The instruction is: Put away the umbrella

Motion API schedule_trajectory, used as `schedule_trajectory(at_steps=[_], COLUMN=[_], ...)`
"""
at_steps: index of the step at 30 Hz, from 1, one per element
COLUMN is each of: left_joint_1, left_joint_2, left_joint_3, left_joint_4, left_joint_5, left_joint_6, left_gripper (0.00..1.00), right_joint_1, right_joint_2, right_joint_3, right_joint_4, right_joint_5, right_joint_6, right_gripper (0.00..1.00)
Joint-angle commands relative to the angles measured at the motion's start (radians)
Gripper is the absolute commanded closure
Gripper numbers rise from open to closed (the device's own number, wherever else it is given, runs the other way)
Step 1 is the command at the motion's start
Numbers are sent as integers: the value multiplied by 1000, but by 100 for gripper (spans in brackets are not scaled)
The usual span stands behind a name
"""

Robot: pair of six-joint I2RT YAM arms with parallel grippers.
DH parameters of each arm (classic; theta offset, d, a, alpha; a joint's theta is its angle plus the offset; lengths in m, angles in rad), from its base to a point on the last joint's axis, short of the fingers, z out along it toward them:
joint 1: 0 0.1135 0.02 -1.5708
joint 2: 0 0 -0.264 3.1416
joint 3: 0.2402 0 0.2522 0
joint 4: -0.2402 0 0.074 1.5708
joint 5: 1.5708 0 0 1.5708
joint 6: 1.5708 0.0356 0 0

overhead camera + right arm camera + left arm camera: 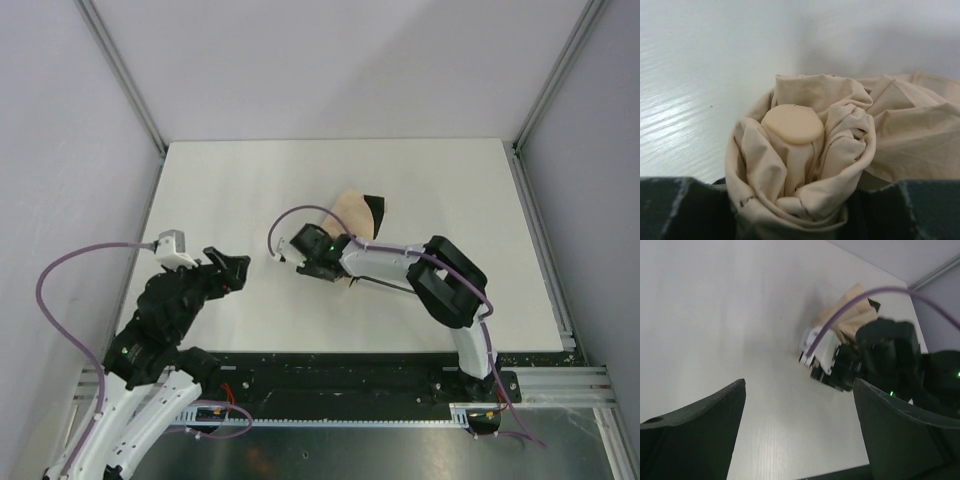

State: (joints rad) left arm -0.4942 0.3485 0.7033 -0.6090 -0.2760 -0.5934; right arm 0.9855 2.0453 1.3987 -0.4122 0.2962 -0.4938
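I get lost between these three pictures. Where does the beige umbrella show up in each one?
Top external: the umbrella lies near the middle of the table, just beyond the right arm's wrist.
Left wrist: the umbrella is right of centre near the top, partly hidden by the right arm.
Right wrist: the umbrella fills the lower middle, bunched between the dark jaws.
Shared landmark: the white table, seen in all three.
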Motion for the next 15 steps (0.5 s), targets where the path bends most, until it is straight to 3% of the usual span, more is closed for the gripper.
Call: schedule_trajectory(at_steps=[1,9,15], left_joint_1=[6,14,128], left_joint_2=[41,160,300], left_joint_3=[-50,-188,-373], left_joint_4=[22,76,441], left_joint_5=[149,321,598], left_joint_6=[-192,-566,-849], left_gripper=[7,1,1], right_joint_1=[-60,-140,-181], right_joint_2=[86,145,170], right_joint_3=[-23,-23,-23], right_joint_4=[-147,-157,-156], right_joint_5=[-557,-801,-868], right_joint_6=[34,35,59], right_gripper=[100,100,100])
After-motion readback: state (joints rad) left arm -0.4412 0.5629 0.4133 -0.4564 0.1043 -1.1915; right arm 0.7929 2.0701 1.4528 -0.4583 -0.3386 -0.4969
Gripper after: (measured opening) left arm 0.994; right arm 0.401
